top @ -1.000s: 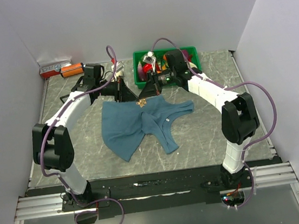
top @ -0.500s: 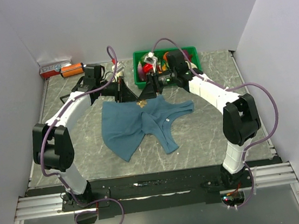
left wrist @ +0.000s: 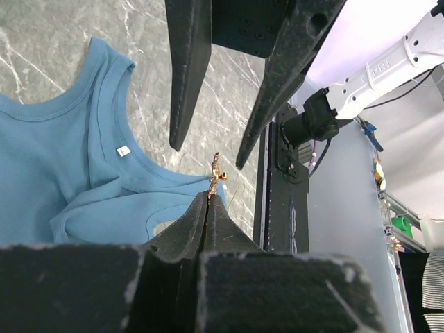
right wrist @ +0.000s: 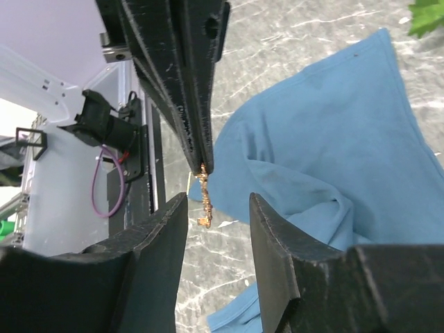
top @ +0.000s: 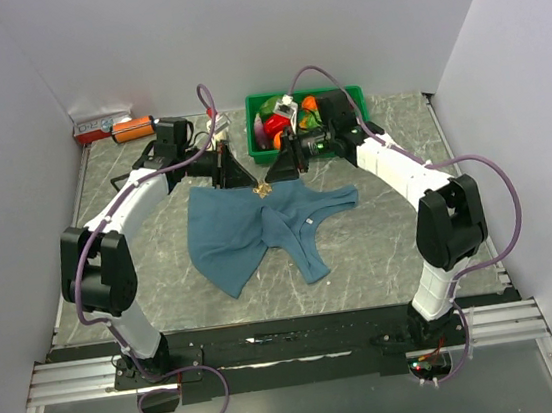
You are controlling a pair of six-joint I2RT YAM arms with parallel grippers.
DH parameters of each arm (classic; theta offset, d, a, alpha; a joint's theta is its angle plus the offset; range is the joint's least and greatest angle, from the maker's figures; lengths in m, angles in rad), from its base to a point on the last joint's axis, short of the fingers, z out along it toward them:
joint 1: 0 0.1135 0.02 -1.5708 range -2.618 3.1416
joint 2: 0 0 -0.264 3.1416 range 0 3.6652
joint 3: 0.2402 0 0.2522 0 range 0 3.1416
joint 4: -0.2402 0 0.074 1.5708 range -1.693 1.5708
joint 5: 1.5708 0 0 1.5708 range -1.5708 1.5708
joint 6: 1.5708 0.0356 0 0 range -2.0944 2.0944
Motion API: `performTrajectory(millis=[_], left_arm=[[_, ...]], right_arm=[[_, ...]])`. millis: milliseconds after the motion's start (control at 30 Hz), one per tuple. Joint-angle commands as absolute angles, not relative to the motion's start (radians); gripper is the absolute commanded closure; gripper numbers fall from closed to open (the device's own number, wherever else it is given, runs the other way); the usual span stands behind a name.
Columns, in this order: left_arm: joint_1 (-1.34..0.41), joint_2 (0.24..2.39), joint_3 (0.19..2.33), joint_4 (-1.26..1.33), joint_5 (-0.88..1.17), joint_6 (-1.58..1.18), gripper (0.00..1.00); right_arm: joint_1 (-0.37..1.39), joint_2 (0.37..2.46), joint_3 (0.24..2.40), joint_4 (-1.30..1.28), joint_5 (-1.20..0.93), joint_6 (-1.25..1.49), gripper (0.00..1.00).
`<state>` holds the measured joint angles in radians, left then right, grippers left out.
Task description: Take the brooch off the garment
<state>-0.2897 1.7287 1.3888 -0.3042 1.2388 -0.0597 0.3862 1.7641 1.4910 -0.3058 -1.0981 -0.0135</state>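
Left wrist view puts the brooch [left wrist: 216, 177] right at the tips of the left gripper [left wrist: 207, 200], whose two fingers are clenched together on the near end of the pin. The golden ornament pokes out just beyond them. No fold of cloth is pinched along with it. The garment [left wrist: 62, 159] spreads out to one side of that gripper, well below the brooch, and its small white label [left wrist: 123, 149] lies well back from the fingertips. The right gripper [left wrist: 208, 156] faces the left one tip to tip with its jaws spread apart, one finger on each side of the brooch and touching nothing. The right wrist view agrees: the pin hangs from the clenched tips, between and just ahead of the right gripper's own parted fingers. The cloth lies slack on the bench [left wrist: 41, 41], and a green bin [top: 355, 96] sits behind the right gripper. The brooch looks already freed, since no cloth rides up with it. The main risk is in the closing. The pin is tiny and the two grippers are nearly nose to nose, so the right gripper's fingers could strike the left gripper's tips or knock the pin askew. A pull made with nothing holding the slack cloth down would still not drag the garment along.
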Motion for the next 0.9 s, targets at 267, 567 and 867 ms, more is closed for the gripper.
performTrajectory(millis=[267, 567, 867], left_arm=[[-0.291, 1.733, 1.399, -0.256, 1.290, -0.083, 0.99], [-0.291, 1.741, 1.396, -0.245, 1.296, -0.091, 0.99], [-0.287, 1.747, 1.396, -0.236, 1.298, -0.100, 0.99]], right_arm=[[0.397, 1.735, 1.497, -0.321, -1.152, -0.064, 0.52], [0.407, 1.759, 1.511, -0.305, -1.173, -0.045, 0.57], [0.419, 1.786, 1.535, -0.314, -1.186, -0.054, 0.66]])
